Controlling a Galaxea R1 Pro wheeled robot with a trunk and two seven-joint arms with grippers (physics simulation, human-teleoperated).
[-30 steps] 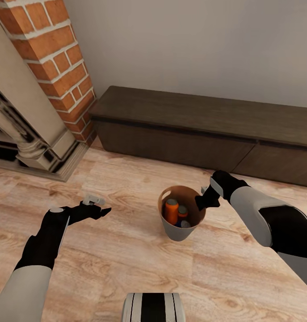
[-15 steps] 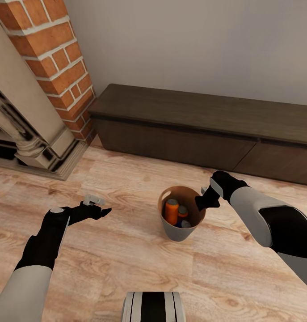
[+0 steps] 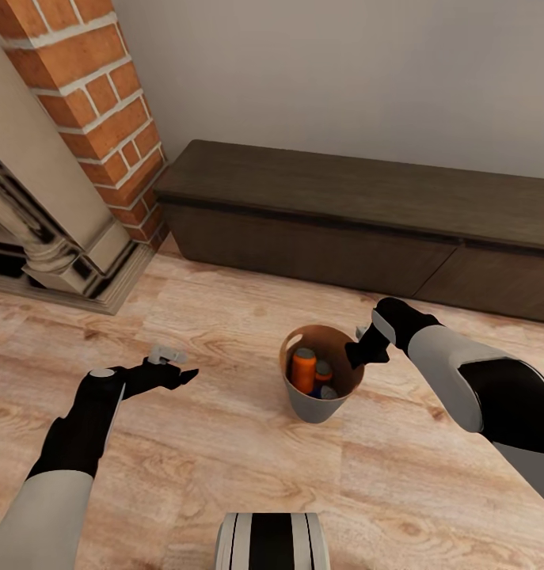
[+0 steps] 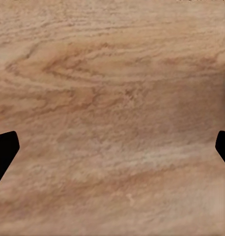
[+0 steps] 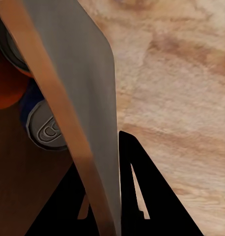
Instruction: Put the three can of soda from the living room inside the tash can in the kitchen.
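Observation:
The tash can (image 3: 312, 407), pale grey outside and brown inside, hangs just above the wood floor in the head view. In it stand three cans of soda: an orange can (image 3: 303, 371) and two darker cans with grey tops (image 3: 325, 370) (image 3: 329, 392). My right gripper (image 3: 359, 353) is shut on the can's right rim. In the right wrist view one finger (image 5: 144, 196) lies outside the tash can wall (image 5: 80, 73) and the other inside, beside a grey can top (image 5: 46, 132). My left gripper (image 3: 173, 366) is open over bare floor, with nothing between its fingertips (image 4: 4, 150).
A long dark low cabinet (image 3: 343, 214) runs along the grey wall ahead. The brick fireplace (image 3: 81, 103) with its pale stone surround (image 3: 58, 237) stands at the left. Light wood floor (image 3: 224, 467) lies all around me.
The cabinet and fireplace have slid up the picture a little, so the camera has moved. Both arms and the tash can keep their places in the view.

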